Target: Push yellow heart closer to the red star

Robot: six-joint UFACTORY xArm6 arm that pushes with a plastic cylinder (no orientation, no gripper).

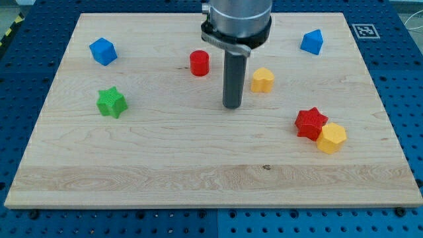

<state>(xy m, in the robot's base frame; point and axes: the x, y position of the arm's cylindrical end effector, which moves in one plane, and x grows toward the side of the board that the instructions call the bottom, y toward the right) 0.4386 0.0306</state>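
**Rod tip resting on the worktop just beside the yellow heart**

A wooden worktop (pixel 198 165) is lying on a blue perforated base (pixel 410 79). A dark rod is reaching down from the worktop's top edge, and my tip (pixel 231 106) is sitting near the middle of the board. This arm is carrying no jaws, so there is nothing released or clenched to report.

The yellow heart (pixel 262 80) is sitting just to the right of the rod, slightly nearer the top edge than my tip; whether they are touching cannot be told. The red star (pixel 310 123) is lying well apart from the heart, toward the right edge and nearer the bottom edge. A yellow hexagonal block (pixel 331 138) is touching the star on its lower right side.

A red cylinder (pixel 199 63) is standing left of the rod, near the top edge. A blue block (pixel 103 51) is sitting toward the top left corner, with a green star (pixel 111 102) below it. Another blue block (pixel 312 41) is sitting toward the top right corner.
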